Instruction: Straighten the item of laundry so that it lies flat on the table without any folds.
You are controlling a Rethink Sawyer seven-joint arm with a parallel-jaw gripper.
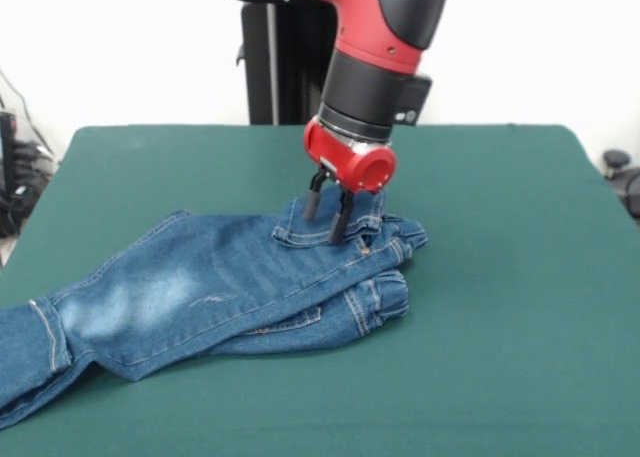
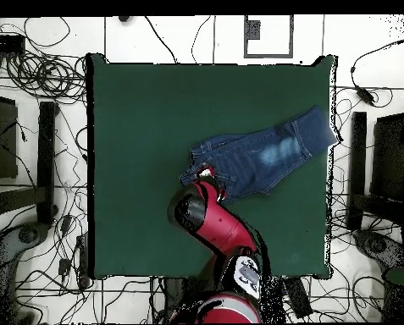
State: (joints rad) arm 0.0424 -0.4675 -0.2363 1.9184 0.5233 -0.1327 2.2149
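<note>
so the gripper (image 1: 327,217) is down over the waistband end of the jeans (image 1: 200,292), two dark fingers (image 1: 341,220) set a narrow gap apart with their tips just above the denim. Looks like a fold of waistband sits below them, but they haven't pinched it and are just hovering there

Out from the jaws, the jeans run away across the green table (image 1: 500,307) toward its edge, and the legs run out of the front view on the left. Just beneath the jaws the waist is bunched up, and one leg is lying on top of the other, so it's doubled over along its length

I'd say this is barely started: nothing's flat yet. Still left: open up the waist, separate the legs, and get the whole thing onto the table
</note>
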